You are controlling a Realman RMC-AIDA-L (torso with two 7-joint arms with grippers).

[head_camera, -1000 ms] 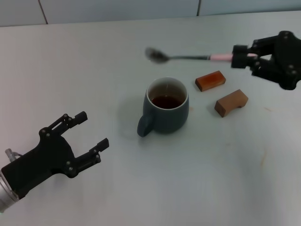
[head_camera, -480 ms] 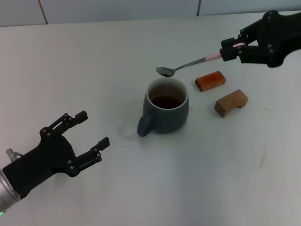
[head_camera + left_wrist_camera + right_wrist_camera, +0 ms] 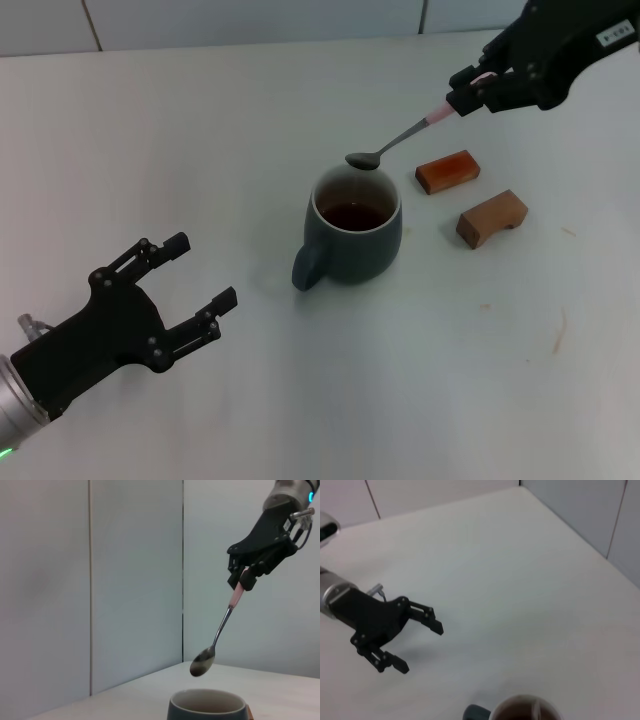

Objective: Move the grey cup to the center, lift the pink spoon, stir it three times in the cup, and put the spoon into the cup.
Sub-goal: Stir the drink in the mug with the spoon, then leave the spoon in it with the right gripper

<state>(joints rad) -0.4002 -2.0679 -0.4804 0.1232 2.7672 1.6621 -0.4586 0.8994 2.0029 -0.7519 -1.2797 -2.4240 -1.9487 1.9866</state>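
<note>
The pink spoon [image 3: 400,138] hangs tilted in the air, its pink handle end clamped between the jaws of the right gripper [image 3: 468,90] and its metal bowl slanting down away from them to hover just above the far rim of the grey cup [image 3: 352,238], not touching it. The cup stands upright mid-table with dark liquid inside, below and to the left of those jaws, two orange-brown blocks [image 3: 470,195] just beside it on the right. The left gripper [image 3: 197,283] waits well apart from the cup near the table's left front, jaws spread and holding nothing.

My right gripper [image 3: 470,88] was black, as was my left gripper [image 3: 190,275]. The pink spoon [image 3: 400,135] showed a pale pink handle and a grey metal bowl. The grey cup [image 3: 352,228] was dark blue-grey outside, white inside, with dark brown liquid. Two blocks [image 3: 447,171] were orange-brown. The table [image 3: 200,140] was white.
</note>
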